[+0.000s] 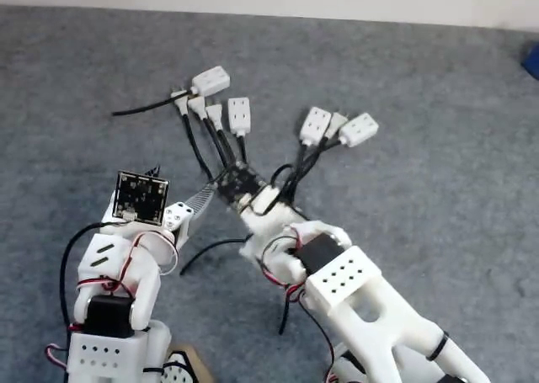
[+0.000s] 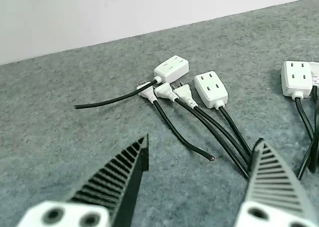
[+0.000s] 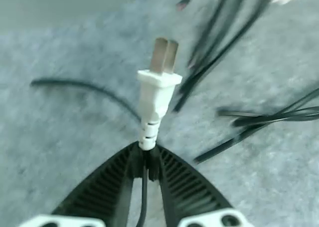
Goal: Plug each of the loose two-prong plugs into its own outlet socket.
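Observation:
My right gripper is shut on the neck of a white two-prong plug, which stands up from the fingers with its prongs away from the wrist, above the grey carpet. My left gripper is open and holds nothing, high over the carpet. Ahead of it lie two white outlet sockets with three loose white plugs between and beside them on black cords. A third socket lies off to one side. In the high view, sockets lie beyond both arms.
Black cords fan out from the sockets and plugs toward the arms and cross between them. A cut cord end lies just in front of my left gripper. Grey carpet stretches around the cluster.

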